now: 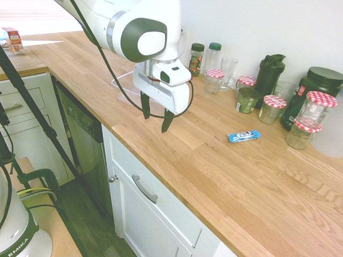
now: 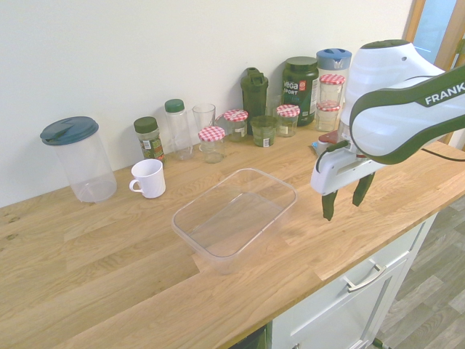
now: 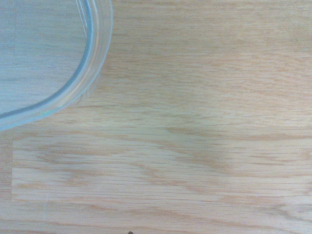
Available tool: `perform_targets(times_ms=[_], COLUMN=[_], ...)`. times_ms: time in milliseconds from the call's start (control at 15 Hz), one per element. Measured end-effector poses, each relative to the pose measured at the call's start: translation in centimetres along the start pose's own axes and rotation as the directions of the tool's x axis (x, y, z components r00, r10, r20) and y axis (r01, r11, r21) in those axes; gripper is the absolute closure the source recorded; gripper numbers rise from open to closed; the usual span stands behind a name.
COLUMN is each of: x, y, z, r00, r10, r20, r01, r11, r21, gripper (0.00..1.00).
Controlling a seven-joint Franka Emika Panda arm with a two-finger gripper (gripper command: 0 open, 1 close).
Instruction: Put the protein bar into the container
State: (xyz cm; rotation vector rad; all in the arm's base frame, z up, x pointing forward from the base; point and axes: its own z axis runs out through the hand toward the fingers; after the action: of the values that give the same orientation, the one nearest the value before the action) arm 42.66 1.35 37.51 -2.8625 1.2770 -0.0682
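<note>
The container is in plain view.

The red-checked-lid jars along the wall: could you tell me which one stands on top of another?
The uppermost jar at the far end near the arm, beside the dark Vega tub; it sits on a second checked-lid jar, while the other three stand on the counter.

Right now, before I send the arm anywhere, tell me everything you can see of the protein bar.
The protein bar is a small flat oblong in a bright blue wrapper with white and dark marks; the print is too small to read. It lies flat on the wooden countertop, in front of the checked-lid jars, touching nothing else. The open gripper hangs well away from it. It is not yet in the container.
</note>
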Motion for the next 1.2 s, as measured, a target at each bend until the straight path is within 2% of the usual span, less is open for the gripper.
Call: perform_targets(times_ms=[267, 400, 800, 1200], x=[0.3, 1.9, 11.9, 22.9], y=[0.0, 0.3, 0.8, -1.2], z=[-0.3, -1.5, -4.6, -5.2], r00=[1.000, 0.999, 0.980, 0.933], r10=[-0.002, 0.033, 0.198, 0.360], r20=[-0.004, -0.016, -0.016, 0.000], r01=[0.002, -0.032, -0.196, -0.357], r11=[1.000, 0.999, 0.977, 0.927], r21=[0.005, 0.024, 0.085, 0.114], gripper=[0.00, 0.00, 0.00, 0.00])
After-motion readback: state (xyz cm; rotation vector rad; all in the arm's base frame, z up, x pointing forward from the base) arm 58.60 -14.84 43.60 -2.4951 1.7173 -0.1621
